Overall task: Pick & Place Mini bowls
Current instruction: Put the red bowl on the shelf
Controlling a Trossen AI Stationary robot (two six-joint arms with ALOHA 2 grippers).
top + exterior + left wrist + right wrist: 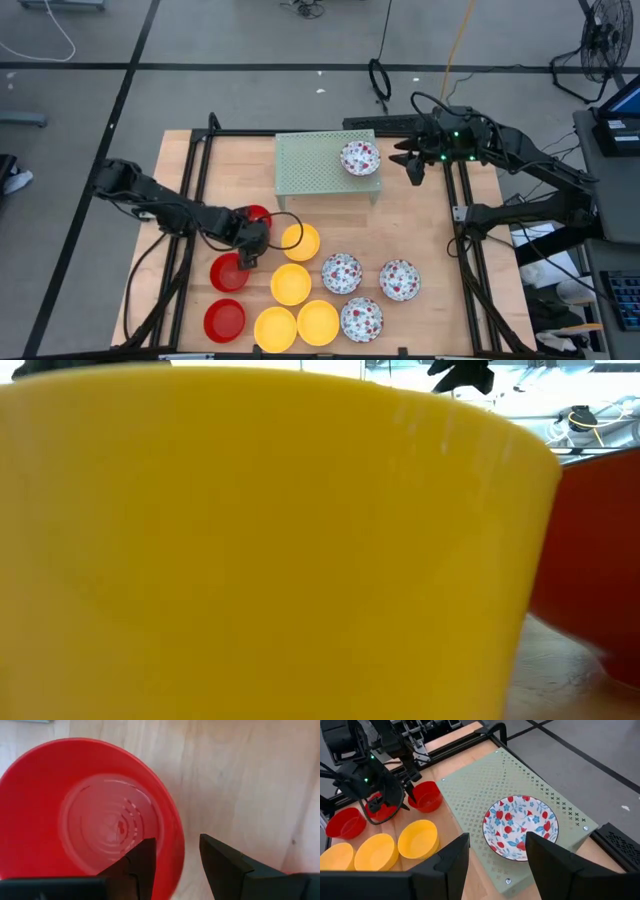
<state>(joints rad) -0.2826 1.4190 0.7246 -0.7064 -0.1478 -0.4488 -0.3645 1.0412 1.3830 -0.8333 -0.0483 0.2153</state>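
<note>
Red, yellow and white floral-speckled mini bowls stand on the near half of the table. My left gripper [246, 256] [177, 841] is open and low over the far red bowl [228, 273] [90, 815]. One finger [142, 862] is inside that bowl's rim [178, 851] and the other finger [225, 865] is outside it, and neither shows touch. Another floral bowl [360, 158] [520, 827] sits on the pale green mesh rack [325, 163] [485, 795]. My right gripper [412, 172] [497, 840] is open, beside the rack's right end and above it.
Two more red bowls [257, 214] [224, 320] stand on the near side of the left gripper. Yellow bowls [300, 241] [291, 284] [275, 328] [318, 322] and floral bowls [341, 273] [399, 281] [361, 319] crowd the near middle. A yellow bowl [260, 550] fills the low view. Bare wood lies right of the rack.
</note>
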